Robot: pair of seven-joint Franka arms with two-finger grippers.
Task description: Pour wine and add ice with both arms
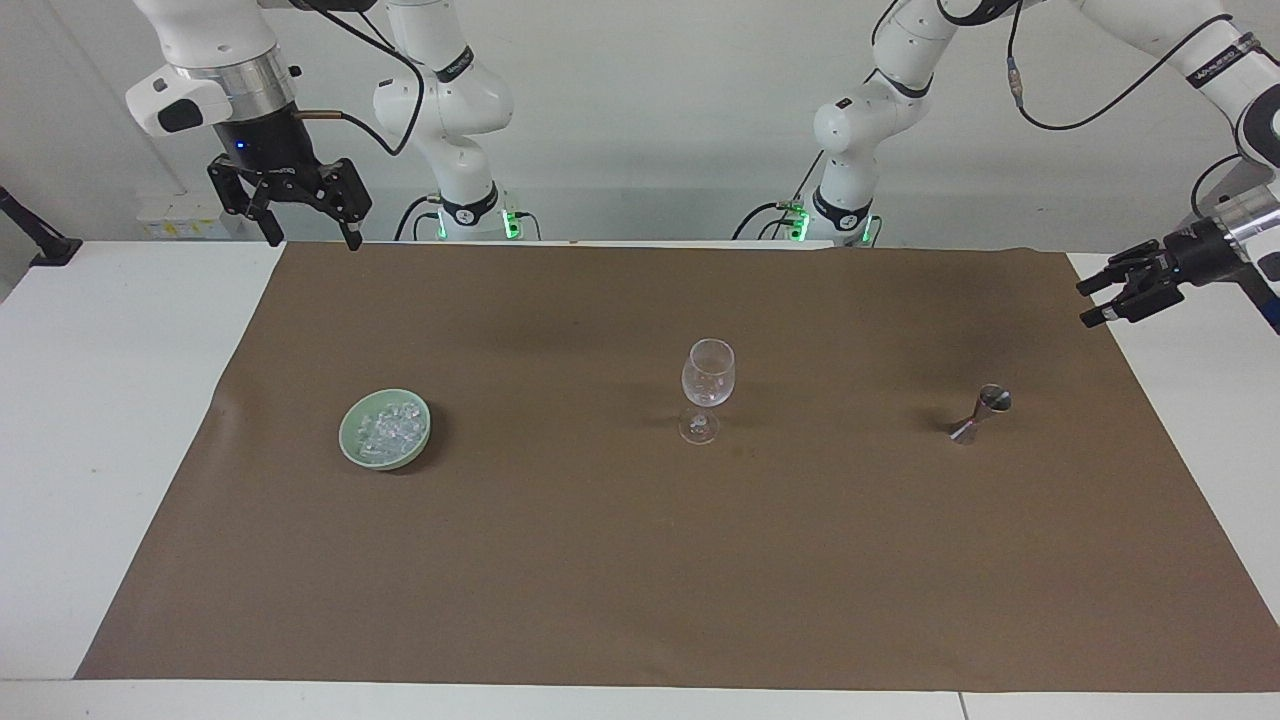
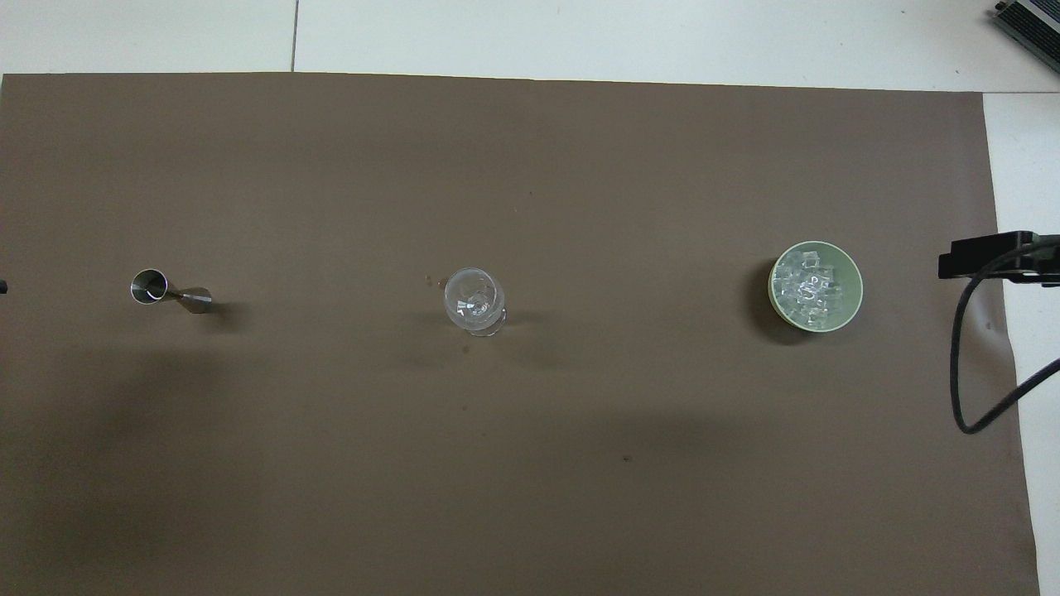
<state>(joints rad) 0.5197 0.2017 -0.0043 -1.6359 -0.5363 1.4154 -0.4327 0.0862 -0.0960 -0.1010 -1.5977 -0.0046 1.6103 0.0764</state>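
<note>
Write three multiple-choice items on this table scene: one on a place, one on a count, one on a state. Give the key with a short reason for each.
1. Where does the pile of small clear ice chunks lie?
A. In the clear stemmed wine glass
B. In the pale green round bowl
C. Loose on the brown paper mat

2. How many things stand on the brown paper mat?
A. Three
B. Five
C. One

3. What state is the right gripper in?
A. Shut on the small steel double-cone jigger
B. Open and empty, raised over the mat's corner
C. Shut on the bowl's rim

Key:
1. B: the chunks fill the pale green round bowl.
2. A: only the bowl, the clear stemmed wine glass and the small steel double-cone jigger stand there.
3. B: its fingers are spread with nothing between them.
</note>
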